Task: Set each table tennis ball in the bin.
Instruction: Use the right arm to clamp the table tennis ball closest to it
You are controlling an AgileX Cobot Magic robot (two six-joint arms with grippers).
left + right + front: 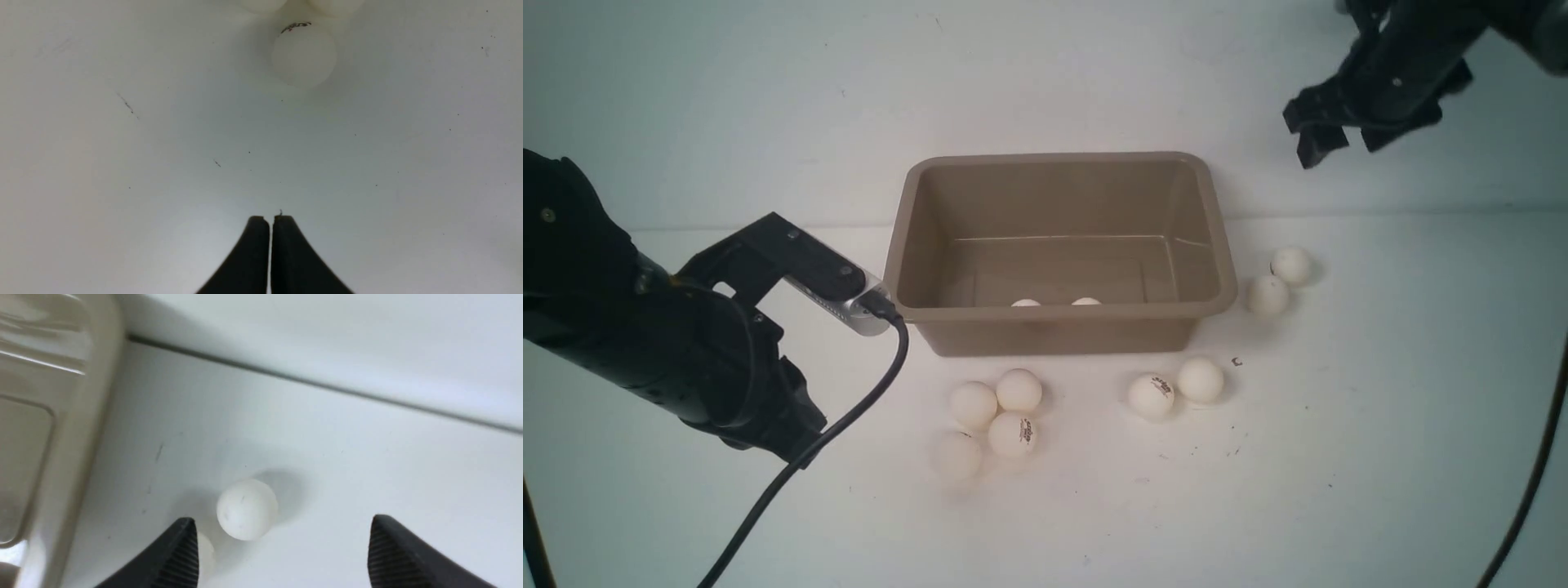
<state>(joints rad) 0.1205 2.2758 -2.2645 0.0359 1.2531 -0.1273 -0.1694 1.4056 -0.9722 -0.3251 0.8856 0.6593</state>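
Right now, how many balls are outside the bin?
8 balls: a cluster of four in front of the bin, left; two in front, right; two off its right end. The left arm could hide others.

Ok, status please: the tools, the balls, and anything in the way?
Left tool shut, empty; right tool open, empty, high above the two balls right of bin. Two balls in bin, eight on table. Cable beside front cluster.

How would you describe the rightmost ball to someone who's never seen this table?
Start at the tan bin. Two white balls sit together just beyond its right end. Yours is the rear ball of that pair, farther right than its neighbour.
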